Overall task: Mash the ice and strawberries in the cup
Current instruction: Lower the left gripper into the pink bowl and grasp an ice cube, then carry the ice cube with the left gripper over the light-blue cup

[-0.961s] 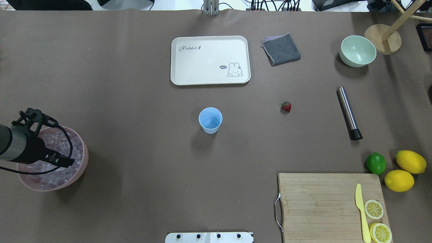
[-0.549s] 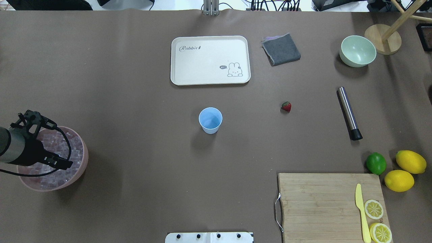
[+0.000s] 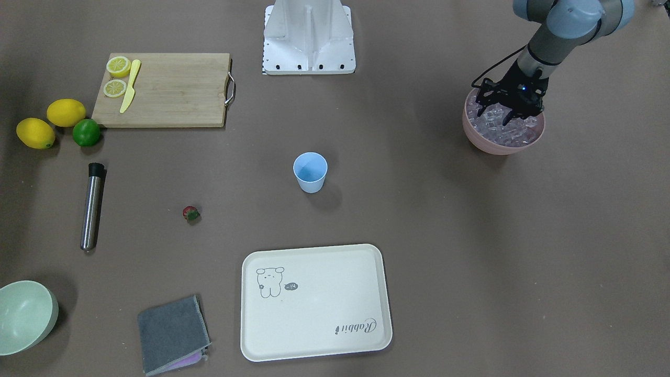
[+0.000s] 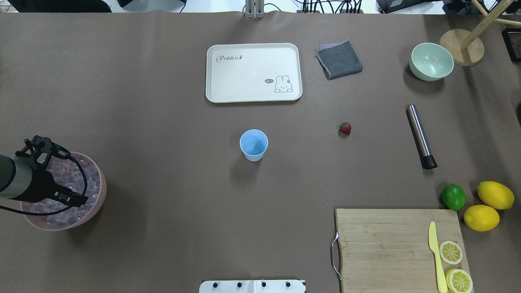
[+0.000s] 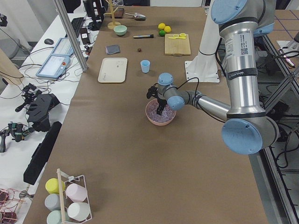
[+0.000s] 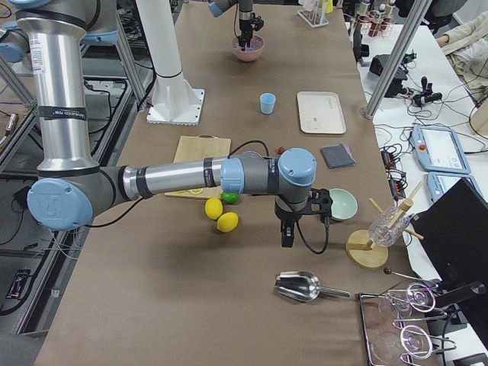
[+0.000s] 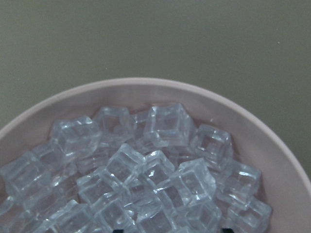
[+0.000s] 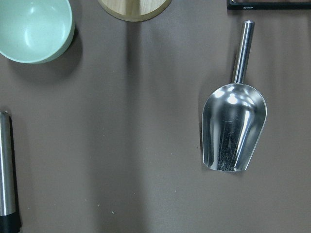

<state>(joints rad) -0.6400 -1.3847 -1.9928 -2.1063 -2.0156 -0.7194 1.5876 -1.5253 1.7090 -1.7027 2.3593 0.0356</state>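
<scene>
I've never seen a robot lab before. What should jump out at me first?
The left gripper hangs open over a pink bowl heaped with clear ice, far out on the robot's left. Mid-scene a light blue cup stands empty, a tiny strawberry lying apart from it.

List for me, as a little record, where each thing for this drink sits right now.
cup: upright mid-table, looks empty
strawberry: on the table, apart from the cup
ice: heaped in the pink bowl
left gripper: open, low at the ice
right gripper: over the table by the green bowl; open or shut unclear
steel rod: lying flat, nothing touching it
</scene>
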